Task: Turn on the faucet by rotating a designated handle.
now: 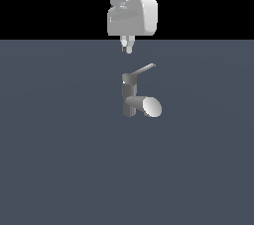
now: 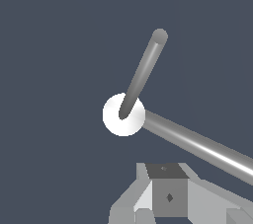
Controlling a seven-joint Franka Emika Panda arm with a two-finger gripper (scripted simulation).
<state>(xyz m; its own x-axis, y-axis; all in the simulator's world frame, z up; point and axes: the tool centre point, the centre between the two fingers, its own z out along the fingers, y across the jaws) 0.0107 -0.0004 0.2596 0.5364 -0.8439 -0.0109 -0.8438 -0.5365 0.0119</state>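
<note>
Grey metal faucet (image 1: 132,99) stands below the end effector (image 1: 127,47), well apart from it. Its thin handle (image 1: 144,70) slants up from the cap, probably for pushing sideways. Whether the end effector is open, I cannot tell.

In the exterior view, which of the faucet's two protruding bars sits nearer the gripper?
The handle, the thin lever slanting up from the post's cap. The thick spout juts out lower, farther from the gripper.

Gripper (image 1: 127,46) above faucet (image 1: 130,95) (apart), handle (image 1: 145,69) slanting toward the exterior view's right.
</note>
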